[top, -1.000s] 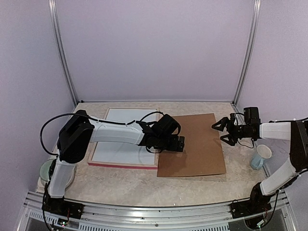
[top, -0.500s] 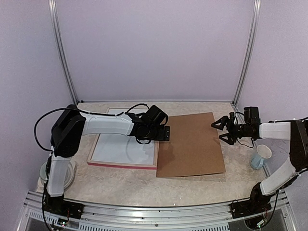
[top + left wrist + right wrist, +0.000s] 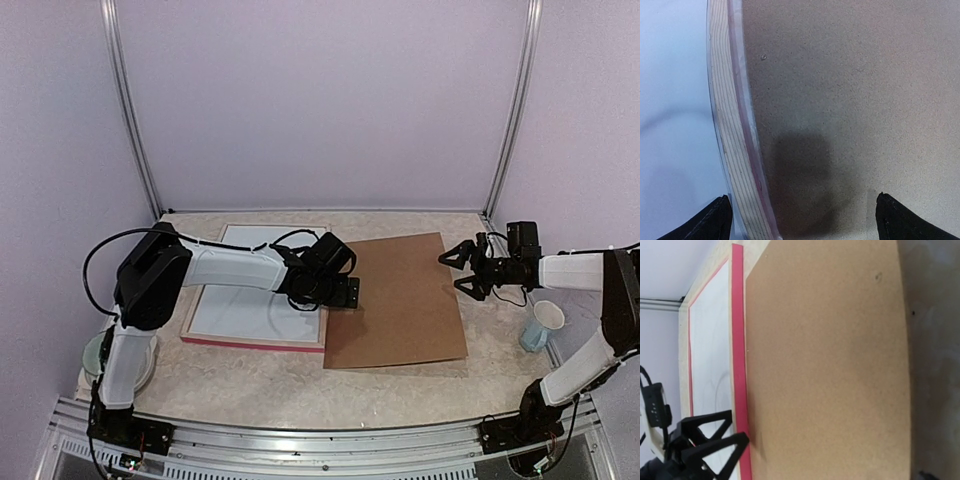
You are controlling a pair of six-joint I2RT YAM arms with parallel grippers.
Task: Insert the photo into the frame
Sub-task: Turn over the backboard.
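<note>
From above, the frame (image 3: 230, 310) is lying flat on the table's (image 3: 250, 385) left half, with a brown board (image 3: 400, 300) touching its right side. The left gripper (image 3: 338, 293) is hanging wide open over that seam. The right gripper (image 3: 457, 272) is gaping at the board's right edge. In the left wrist view, the spread fingertips (image 3: 715, 222) are straddling the frame's edge and the board. In the right wrist view, the board is lying against the pink moulding.

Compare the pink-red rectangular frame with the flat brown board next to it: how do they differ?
Colour: the pink-red rectangular picture frame has bright moulding around a white centre; the plain brown rectangular board is one uniform tone. Build: the frame has a raised rim, the board is a flat sheet. Place: the frame lies on the left of the table, the board to its right. Both are large rectangles lying flat.
</note>
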